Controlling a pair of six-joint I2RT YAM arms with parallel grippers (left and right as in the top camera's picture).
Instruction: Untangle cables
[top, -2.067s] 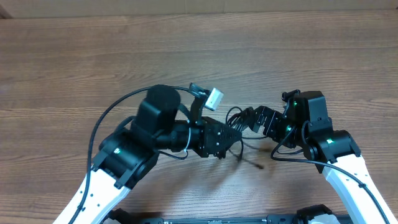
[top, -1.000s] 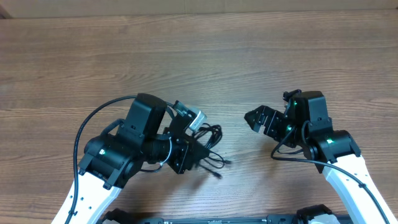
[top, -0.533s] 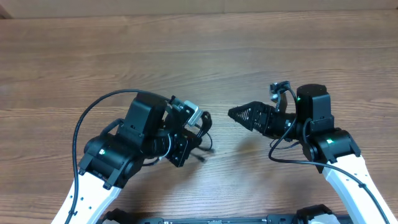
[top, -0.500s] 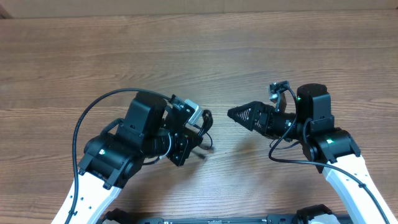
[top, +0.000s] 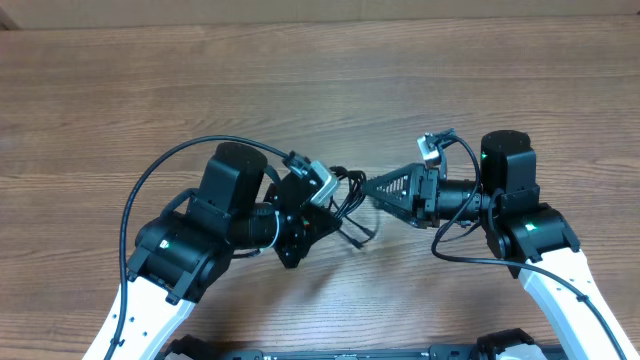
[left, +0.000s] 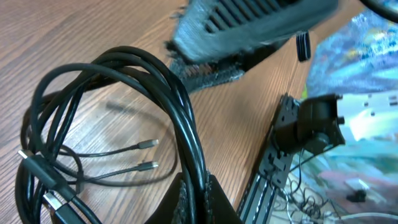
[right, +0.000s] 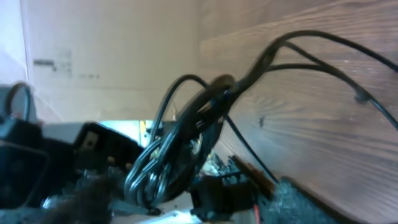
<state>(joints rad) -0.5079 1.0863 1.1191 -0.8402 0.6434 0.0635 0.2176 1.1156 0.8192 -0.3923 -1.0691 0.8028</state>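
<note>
The cables (top: 352, 208) are a bundle of thin black cords hanging from my left gripper (top: 325, 212) at the table's middle. In the left wrist view the loops (left: 134, 106) fan out over the wood, with silver-tipped plugs (left: 149, 166) dangling above it. There my left gripper (left: 200, 200) is shut on several strands. My right gripper (top: 372, 186) points left and reaches the bundle's right side. In the right wrist view the cables (right: 186, 134) hang between its fingers (right: 297, 200), which stand apart on either side; the right gripper (right: 193, 205) is open.
The wooden table (top: 320, 90) stretches behind both arms. A thick black arm cable (top: 160, 185) arcs over the left arm. The table's front rail (left: 277, 155) runs by the arms' bases.
My left gripper has carried the bundle to the left. The right gripper has moved left to meet the bundle, and its jaws have narrowed.
</note>
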